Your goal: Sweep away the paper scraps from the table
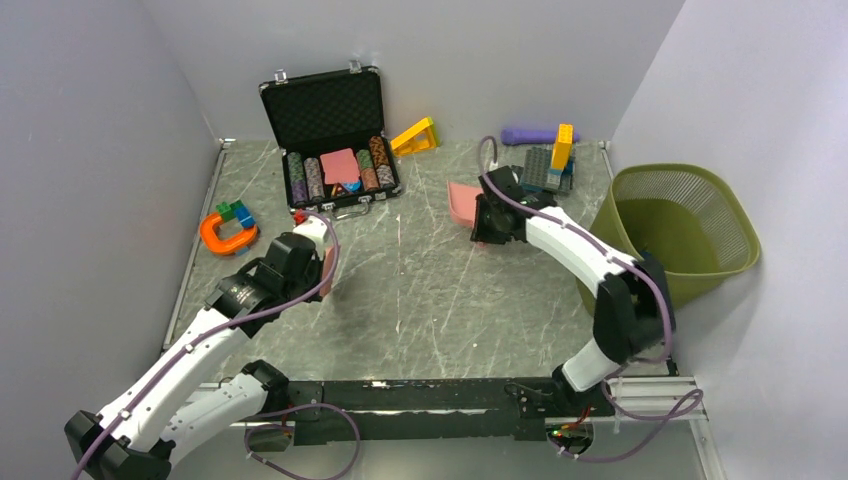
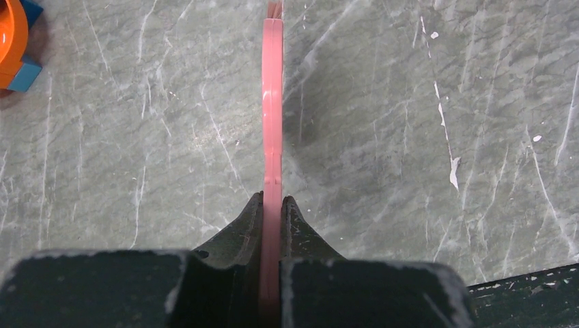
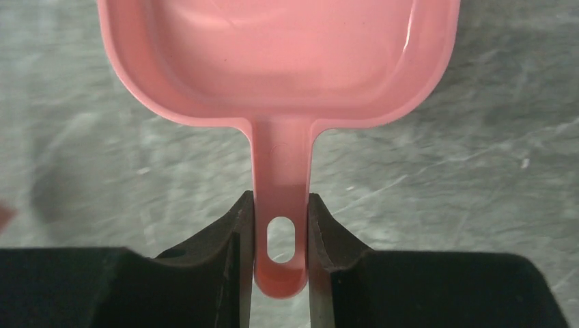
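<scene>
No paper scraps show clearly on the grey-green marble table [image 1: 420,300]. A small red bit [image 1: 299,216] lies by the case; I cannot tell what it is. My left gripper [image 1: 318,258] is shut on a thin flat pink tool [image 2: 272,102], seen edge-on and held upright over bare table at the left [image 2: 273,199]. My right gripper [image 1: 490,225] is shut on the handle of a pink dustpan [image 1: 463,203] at the back middle. In the right wrist view its fingers [image 3: 280,201] clamp the handle and the pan [image 3: 280,55] is empty.
An open black case [image 1: 330,110] with poker chips stands at the back left. An orange horseshoe toy [image 1: 225,238] with bricks lies at the left edge. A yellow brick [image 1: 415,137], a purple cylinder [image 1: 530,135] and a brick plate [image 1: 548,168] lie at the back. A green mesh bin [image 1: 740,215] stands at the right.
</scene>
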Tool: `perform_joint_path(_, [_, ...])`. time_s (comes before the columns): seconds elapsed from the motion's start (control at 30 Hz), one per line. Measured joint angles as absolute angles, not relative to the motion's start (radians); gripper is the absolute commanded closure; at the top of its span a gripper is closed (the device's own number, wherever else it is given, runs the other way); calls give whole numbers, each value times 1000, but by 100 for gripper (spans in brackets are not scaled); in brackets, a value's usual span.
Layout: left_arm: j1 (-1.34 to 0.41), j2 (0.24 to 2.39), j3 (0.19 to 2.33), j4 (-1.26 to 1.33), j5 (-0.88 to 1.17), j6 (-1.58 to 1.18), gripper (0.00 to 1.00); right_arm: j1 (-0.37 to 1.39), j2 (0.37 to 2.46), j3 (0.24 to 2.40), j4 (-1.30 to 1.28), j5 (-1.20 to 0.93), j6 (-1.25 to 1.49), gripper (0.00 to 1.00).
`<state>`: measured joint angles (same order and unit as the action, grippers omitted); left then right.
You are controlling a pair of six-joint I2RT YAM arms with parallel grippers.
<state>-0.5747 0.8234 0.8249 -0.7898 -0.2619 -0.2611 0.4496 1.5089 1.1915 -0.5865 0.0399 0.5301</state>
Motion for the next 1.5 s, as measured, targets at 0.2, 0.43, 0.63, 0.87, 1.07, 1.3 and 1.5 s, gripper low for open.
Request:
perform_joint_path(0.2, [-576,847,825,-790,-265,-261,100,450,1707,1205,-605,217,469,100])
perform_joint_path(0.43, [-576,879,825,-789,-264,-261,100,448,1867,1282,-609,299,416,41])
perform_joint_path(0.63, [-576,896,825,-789,-237,-261,100,449,1843,1256,-559,306,392,15])
perform_joint_path(0.87, [-576,936,846,-790,-188,-318,100,494,1601,1057,-467,331,383,14])
perform_joint_path(1.07, [-576,996,941,-742,-97,-390,100,569,1380,887,-357,377,381,15])
perform_joint_path(1.3, [-568,1200,1047,-622,14,-474,100,571,1249,791,-286,412,382,16])
perform_joint_path(1.5, [-526,1430,1161,-516,165,-546,100,573,1234,789,-260,422,385,16])
